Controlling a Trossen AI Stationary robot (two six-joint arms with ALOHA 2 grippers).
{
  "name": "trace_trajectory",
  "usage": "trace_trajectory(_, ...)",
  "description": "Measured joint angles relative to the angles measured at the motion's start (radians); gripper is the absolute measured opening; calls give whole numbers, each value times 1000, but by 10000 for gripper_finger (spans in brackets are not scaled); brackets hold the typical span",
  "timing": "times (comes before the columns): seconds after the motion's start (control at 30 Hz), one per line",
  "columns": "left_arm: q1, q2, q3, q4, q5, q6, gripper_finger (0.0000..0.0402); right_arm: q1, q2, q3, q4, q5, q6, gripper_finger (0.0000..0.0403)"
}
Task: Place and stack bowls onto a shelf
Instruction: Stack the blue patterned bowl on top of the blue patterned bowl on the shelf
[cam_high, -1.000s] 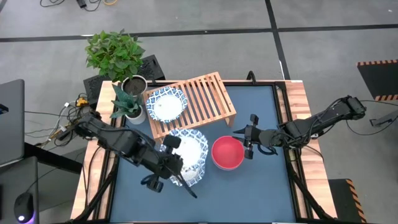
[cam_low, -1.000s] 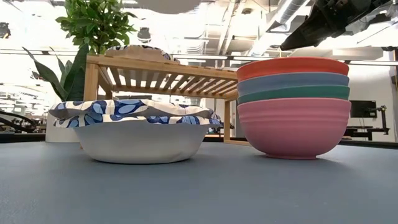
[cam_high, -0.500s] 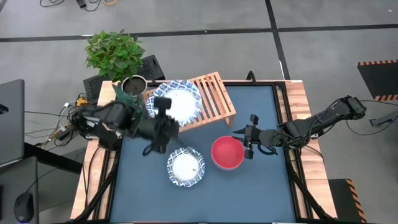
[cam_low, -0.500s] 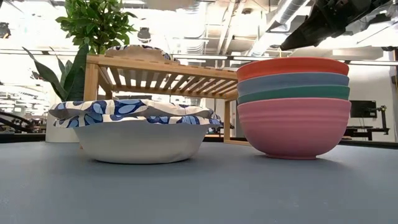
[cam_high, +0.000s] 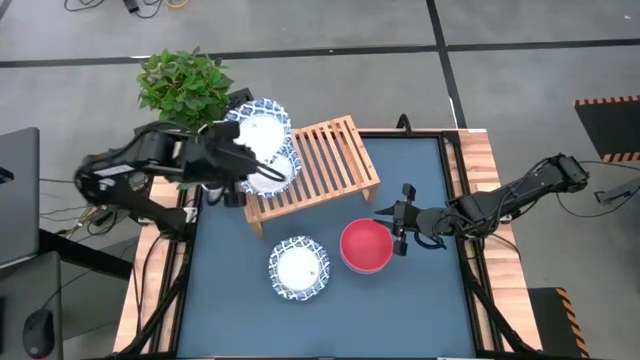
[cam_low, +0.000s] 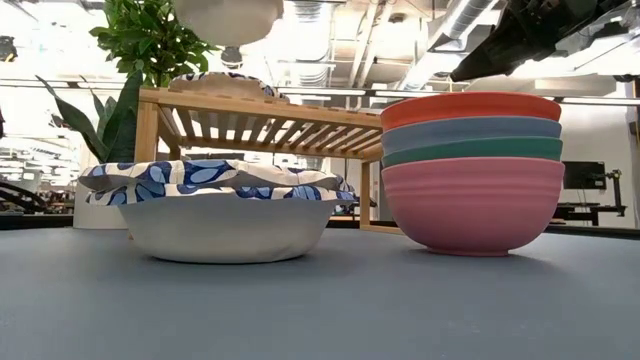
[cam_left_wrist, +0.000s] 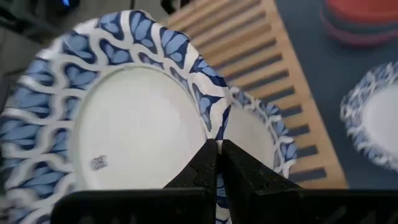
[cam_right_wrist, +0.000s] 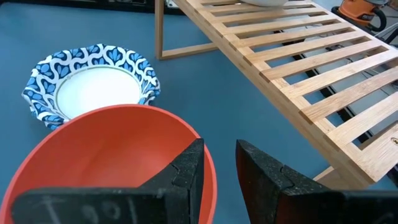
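While the left hand (cam_left_wrist: 216, 163) pinches the patterned bowl (cam_left_wrist: 118, 118) by its rim above the shelf's (cam_high: 330, 160) bowl (cam_left_wrist: 264, 134), a tilted release could chip both.

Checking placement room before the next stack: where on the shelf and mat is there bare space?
The shelf is bare across its right slats; its left end is crowded by a patterned bowl with the left gripper holding another patterned bowl above. The mat is free right of the red bowl stack, where the right gripper waits, and left of the lone patterned bowl.
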Motion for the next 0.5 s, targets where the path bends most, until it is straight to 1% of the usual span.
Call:
trace_trajectory(0.1, 28, -94, -132, 105, 56, 18, 0, 0, 0, 0, 0, 0, -2, 118)
trace_trajectory(0.23, 62, -142, -254, 132, 80, 17, 0, -1, 0, 0, 0, 0, -2, 118)
trace_trajectory(0.37, 89, -147, -328, 180, 86, 59, 0, -16, 0, 0, 0, 0, -2, 118)
trace_trajectory(0.5, 126, -135, -356, 271, 165, 123, 0, -35, 0, 0, 0, 0, -2, 118)
